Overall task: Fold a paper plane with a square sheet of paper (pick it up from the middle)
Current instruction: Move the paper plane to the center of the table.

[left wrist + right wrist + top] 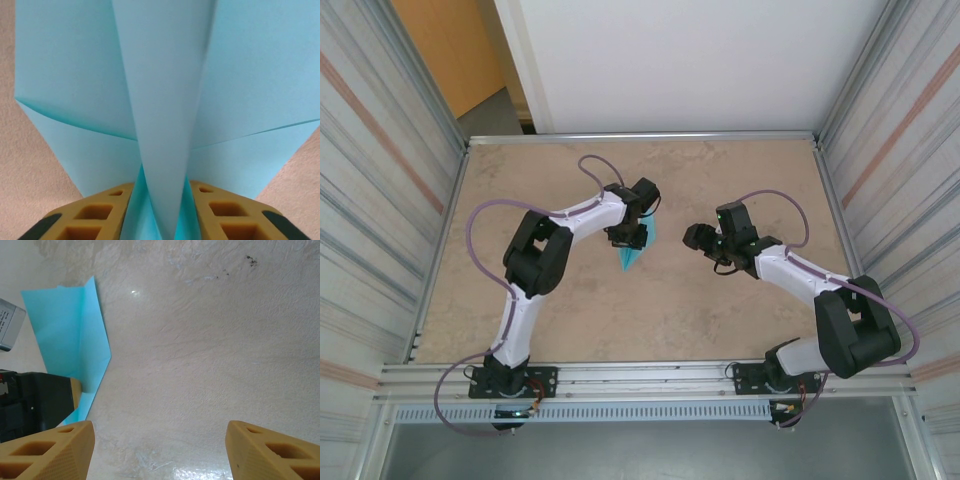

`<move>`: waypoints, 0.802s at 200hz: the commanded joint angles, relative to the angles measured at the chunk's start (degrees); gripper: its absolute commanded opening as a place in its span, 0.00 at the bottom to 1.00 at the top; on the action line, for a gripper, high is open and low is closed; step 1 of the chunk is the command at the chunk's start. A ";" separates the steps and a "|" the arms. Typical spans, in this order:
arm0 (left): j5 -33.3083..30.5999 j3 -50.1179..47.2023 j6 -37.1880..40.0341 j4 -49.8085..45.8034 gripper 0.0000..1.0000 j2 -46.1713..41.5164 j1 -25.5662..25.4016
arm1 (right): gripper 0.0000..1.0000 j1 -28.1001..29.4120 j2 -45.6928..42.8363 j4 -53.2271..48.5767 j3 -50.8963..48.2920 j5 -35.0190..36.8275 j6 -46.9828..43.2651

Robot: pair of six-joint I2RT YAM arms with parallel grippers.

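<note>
Mid-tabletop point(650, 320), the light-blue paper plane point(632, 258) lies nose toward the bases. The left claw point(161, 200) straddles its raised centre fold, slightly parted; pinching or not, I cannot tell. Beside it, the right claw point(160, 440) hangs wide open.

One paper plane point(160, 100); left tool point(160, 212), right tool point(160, 447): two.

Bare table point(670, 300) lies open under my right gripper point(157, 440) and across to the plane point(632, 258); my left gripper point(628, 238) stands over it, blocking from above.
</note>
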 commanded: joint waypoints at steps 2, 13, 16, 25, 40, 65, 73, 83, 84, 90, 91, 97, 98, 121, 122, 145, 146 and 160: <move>-1.58 0.68 -2.00 -1.94 0.34 2.25 0.31 | 0.69 -0.37 -1.51 -0.67 -0.68 -0.86 -1.28; -1.54 0.37 -2.58 -1.79 0.37 2.89 0.31 | 0.69 -0.34 -1.50 -0.63 -0.67 -0.78 -1.29; -1.52 0.31 -2.70 -1.73 0.38 2.98 0.33 | 0.69 -0.31 -1.50 -0.63 -0.67 -0.78 -1.32; -1.52 0.14 -3.22 -1.62 0.40 3.51 0.31 | 0.69 -0.37 -1.59 -0.72 -0.71 -0.70 -1.28; -1.61 -0.39 -4.11 -1.28 0.43 3.89 0.28 | 0.69 -0.44 -1.72 -0.72 -0.76 -0.69 -1.25; -2.02 -0.95 -6.85 -0.33 0.48 3.65 1.00 | 0.69 -0.41 -1.51 -0.79 -0.75 -0.65 -1.15; -1.96 -1.42 -7.93 0.58 0.50 3.35 1.43 | 0.70 -0.42 -1.45 -0.72 -0.76 -0.69 -1.20; -1.90 -1.66 -8.97 1.39 0.53 3.26 1.95 | 0.70 -0.42 -1.37 -0.72 -0.71 -0.78 -1.07; -1.93 -1.65 -9.05 1.46 0.53 3.26 2.01 | 0.70 -0.41 -1.39 -0.72 -0.78 -0.78 -1.09; -1.83 -1.49 -9.49 1.67 0.54 3.29 2.34 | 0.70 -0.52 -1.27 -0.63 -0.67 -0.78 -1.03; -1.85 -1.47 -9.58 1.73 0.54 3.28 2.34 | 0.70 -0.45 -1.25 -0.68 -0.67 -0.78 -1.02; -1.72 -1.20 -10.04 1.94 0.54 3.49 2.73 | 0.70 -0.40 -1.24 -0.63 -0.67 -0.78 -1.05; -1.70 -1.15 -10.07 1.96 0.54 3.55 2.80 | 0.69 -0.39 -1.28 -0.63 -0.71 -0.78 -1.03; -1.52 0.33 -10.13 1.95 0.52 4.55 3.40 | 0.70 -0.42 -1.08 -0.54 -0.48 -0.86 -0.97; -1.56 0.41 -10.12 1.92 0.52 4.61 3.44 | 0.70 -0.41 -1.07 -0.50 -0.49 -0.86 -1.00; -1.68 2.02 -9.79 1.08 0.52 5.63 3.50 | 0.70 -0.39 -1.12 -0.59 -0.47 -0.94 -0.99; -1.64 2.04 -9.73 1.05 0.52 5.68 3.49 | 0.70 -0.44 -1.09 -0.61 -0.48 -0.95 -0.96; -1.31 2.40 -9.65 1.01 0.52 5.65 3.51 | 0.70 -0.41 -1.12 -0.63 -0.49 -0.95 -0.97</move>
